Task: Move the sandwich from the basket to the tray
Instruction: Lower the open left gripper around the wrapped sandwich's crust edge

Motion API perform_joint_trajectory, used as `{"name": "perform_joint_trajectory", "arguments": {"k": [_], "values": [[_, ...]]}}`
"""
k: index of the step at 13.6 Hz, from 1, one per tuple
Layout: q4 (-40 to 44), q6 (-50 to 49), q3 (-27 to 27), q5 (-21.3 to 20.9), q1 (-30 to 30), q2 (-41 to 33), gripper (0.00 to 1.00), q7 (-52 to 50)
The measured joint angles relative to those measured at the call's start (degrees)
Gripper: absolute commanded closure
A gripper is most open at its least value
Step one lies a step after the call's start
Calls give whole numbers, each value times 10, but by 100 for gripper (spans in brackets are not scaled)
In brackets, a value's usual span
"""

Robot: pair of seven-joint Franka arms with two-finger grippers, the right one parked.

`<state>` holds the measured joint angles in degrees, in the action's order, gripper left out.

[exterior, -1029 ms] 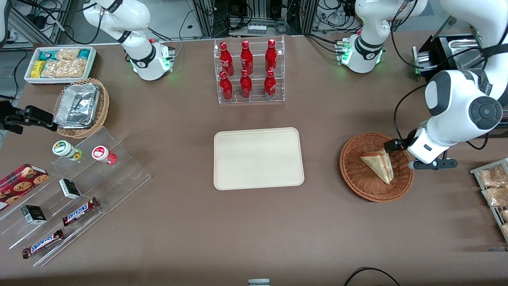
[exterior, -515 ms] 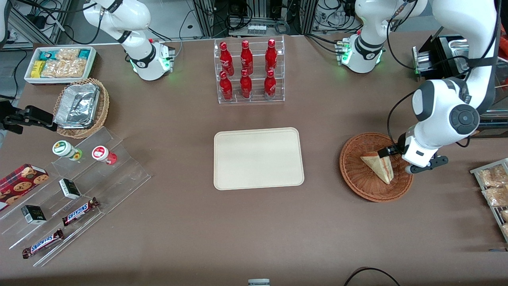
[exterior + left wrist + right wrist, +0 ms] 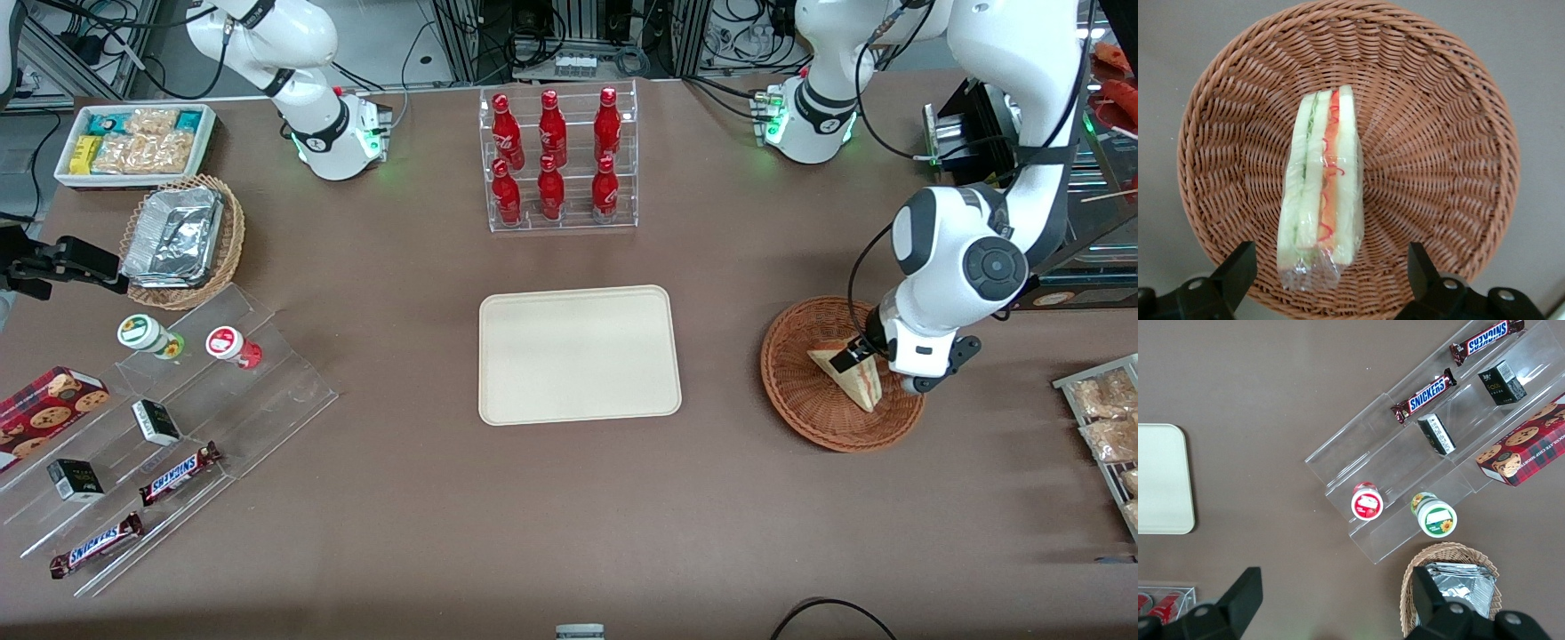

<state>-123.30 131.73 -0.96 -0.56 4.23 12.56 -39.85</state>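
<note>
The left arm's gripper point(image 3: 1328, 270) hangs with jaws spread wide over the clear-wrapped triangular sandwich point(image 3: 1320, 193), which lies between them in the round reddish-brown wicker basket point(image 3: 1438, 160).

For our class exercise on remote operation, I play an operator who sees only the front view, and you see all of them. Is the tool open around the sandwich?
Observer: Yes. The tool hangs open above the sandwich, one finger on each side, not touching.
Operator: Which way does the filling face?
Observer: Up toward the wrist camera, orange-red and green layers showing.
Operator: Anything else in the basket?
Observer: No, the basket holds only the sandwich.
</note>
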Motion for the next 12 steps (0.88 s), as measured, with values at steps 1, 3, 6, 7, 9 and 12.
{"name": "perform_joint_trajectory", "arguments": {"k": [1,3,6,7,9,12], "values": [[-2,2,0,-10,0,4,0,-1],[-5,3,0,-19,0,9,0,-2],[-17,27,2,-20,-1,16,41,-2],[-21,37,2,-20,-1,20,80,-2],[-25,47,3,-20,-1,28,100,-3],[-25,46,3,-21,-1,31,100,-3]]}}
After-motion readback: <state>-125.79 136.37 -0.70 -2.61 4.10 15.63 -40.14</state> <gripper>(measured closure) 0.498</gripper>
